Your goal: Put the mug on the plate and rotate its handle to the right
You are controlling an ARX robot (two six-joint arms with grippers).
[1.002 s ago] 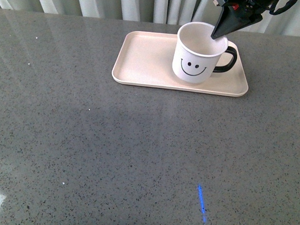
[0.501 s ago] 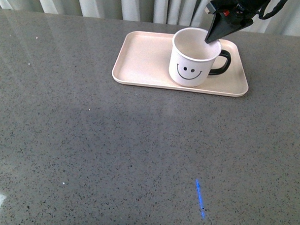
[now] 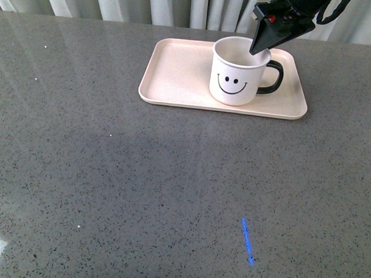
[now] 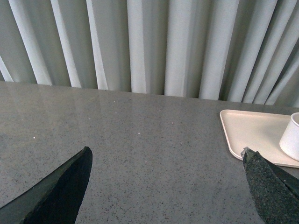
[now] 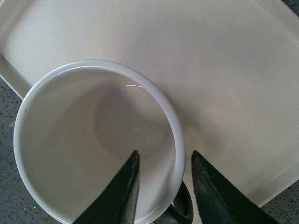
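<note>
The white mug point(image 3: 238, 72) with its smiley face stands upright on the right half of the pale plate point(image 3: 175, 71). Its black handle point(image 3: 273, 78) points right. My right gripper point(image 3: 260, 46) hangs over the mug's rim near the handle, open. In the right wrist view one finger is inside the mug point(image 5: 70, 140) and the other outside over the plate point(image 5: 224, 70); the rim runs through the right gripper point(image 5: 165, 153), with the handle point(image 5: 184, 205) below. My left gripper point(image 4: 166, 154) is open over bare table, with the plate point(image 4: 247, 130) and the mug point(image 4: 292, 137) off to one side.
The grey speckled table point(image 3: 141, 174) stretches wide around the plate. A short blue mark point(image 3: 247, 240) lies near its front edge. Pale curtains point(image 4: 149, 46) hang behind the table's far edge.
The mug has come down and slightly left onto the plate, handle still pointing right. My right gripper moved left with it and now stands still over the rim.
</note>
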